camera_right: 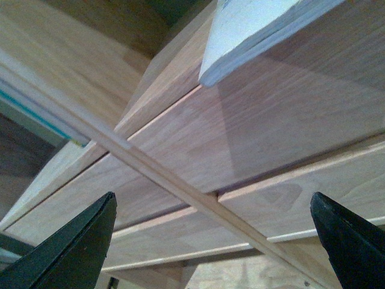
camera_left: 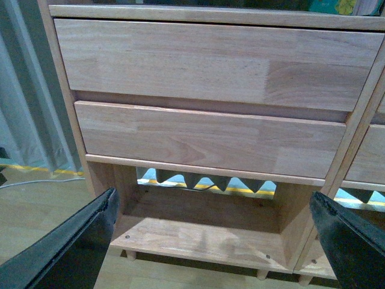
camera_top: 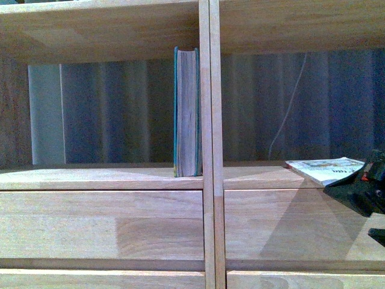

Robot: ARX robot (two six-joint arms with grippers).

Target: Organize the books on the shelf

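Note:
The light-wood shelf point(camera_top: 210, 180) fills the front view. A thick teal book point(camera_top: 187, 112) stands upright in the left compartment, against the centre divider, page edges facing me. A thin white paperback point(camera_top: 328, 169) lies flat in the right compartment, jutting over the front edge. My right gripper point(camera_top: 367, 189) shows as a dark shape just below and right of the paperback. In the right wrist view it point(camera_right: 213, 241) is open and empty, looking up at the drawer fronts, with the paperback's corner point(camera_right: 252, 36) above. My left gripper point(camera_left: 213, 232) is open and empty, low before the lower drawers point(camera_left: 210, 138).
Four drawer fronts point(camera_top: 102, 226) sit under the book compartments. The shelf's bottom open compartment point(camera_left: 198, 235) and peg legs point(camera_left: 261, 274) stand on a wood floor point(camera_left: 36, 211). A grey curtain point(camera_top: 102, 111) and a thin white cable point(camera_top: 289, 108) hang behind the shelf.

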